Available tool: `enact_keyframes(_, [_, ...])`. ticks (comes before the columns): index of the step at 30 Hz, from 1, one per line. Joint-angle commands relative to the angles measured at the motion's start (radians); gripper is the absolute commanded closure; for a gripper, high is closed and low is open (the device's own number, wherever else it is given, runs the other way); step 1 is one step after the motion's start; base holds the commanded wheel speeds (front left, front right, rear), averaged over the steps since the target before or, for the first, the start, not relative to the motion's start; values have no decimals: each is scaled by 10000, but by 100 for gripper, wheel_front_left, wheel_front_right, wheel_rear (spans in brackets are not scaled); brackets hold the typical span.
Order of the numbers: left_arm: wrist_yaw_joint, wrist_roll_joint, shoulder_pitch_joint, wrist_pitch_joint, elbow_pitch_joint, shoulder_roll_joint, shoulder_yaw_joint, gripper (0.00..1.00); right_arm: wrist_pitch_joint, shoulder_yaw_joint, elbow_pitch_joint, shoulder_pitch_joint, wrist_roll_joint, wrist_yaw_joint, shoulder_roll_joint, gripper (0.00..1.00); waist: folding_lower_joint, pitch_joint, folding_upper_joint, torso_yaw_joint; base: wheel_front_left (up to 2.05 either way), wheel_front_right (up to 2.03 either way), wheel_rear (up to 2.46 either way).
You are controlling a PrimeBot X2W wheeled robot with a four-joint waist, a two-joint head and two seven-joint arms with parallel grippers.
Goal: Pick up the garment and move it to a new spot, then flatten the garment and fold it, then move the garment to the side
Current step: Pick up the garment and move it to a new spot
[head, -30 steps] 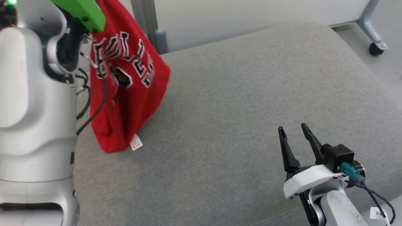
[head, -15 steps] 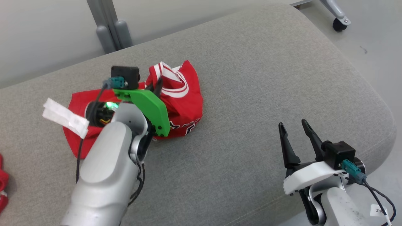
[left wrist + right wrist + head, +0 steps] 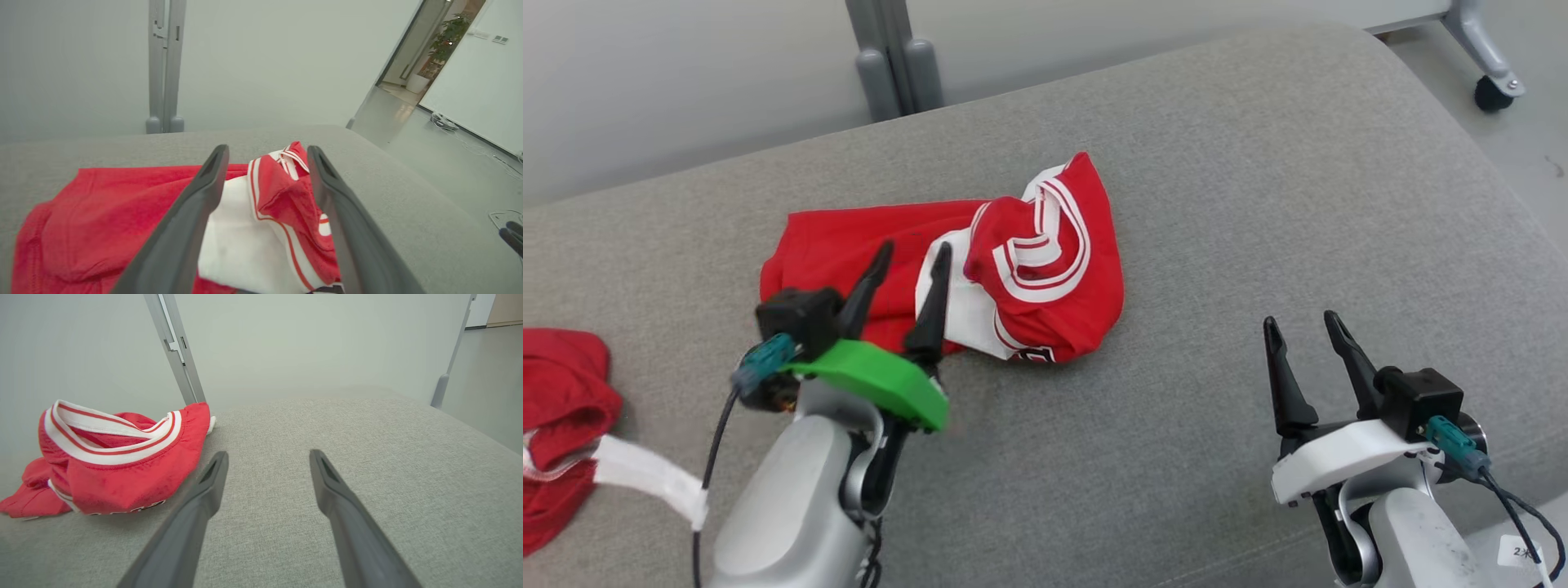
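Toward the far edge of the grey fabric cushion (image 3: 1217,204) lies a crumpled red-and-white jersey (image 3: 1045,278); my left tool (image 3: 916,246) gapes over it, right tool (image 3: 1298,318) open too.

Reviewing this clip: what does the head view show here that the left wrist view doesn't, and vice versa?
Head view adds: a second red cloth at far left and a caster wheel at top right. Left wrist view adds: a doorway with a potted plant, and cables. Shared: the crumpled red-and-white garment on the grey cushion, the open left claw pointing at it, and a grey post.
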Motion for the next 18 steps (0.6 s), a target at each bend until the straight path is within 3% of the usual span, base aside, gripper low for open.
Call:
enact_keyframes(1, [128,22,506,-198,-202,241,169,0,-35,-70,-11,98,-39,-3,-21,0,0,-252,-1,463,0,0,0])
enact_keyframes(8, [335,129,2180,-728,-1672,909,1238,0,-34,-370,-14,234,-95,-3,-24,0,0,-598,-1,1084,0,0,0])
enact_keyframes(18, [562,1196,4196,-723,-2983,818,3191,0,-21,-498,97,402,-191,-3,-24,0,0,-1003,-1,1525,0,0,0])
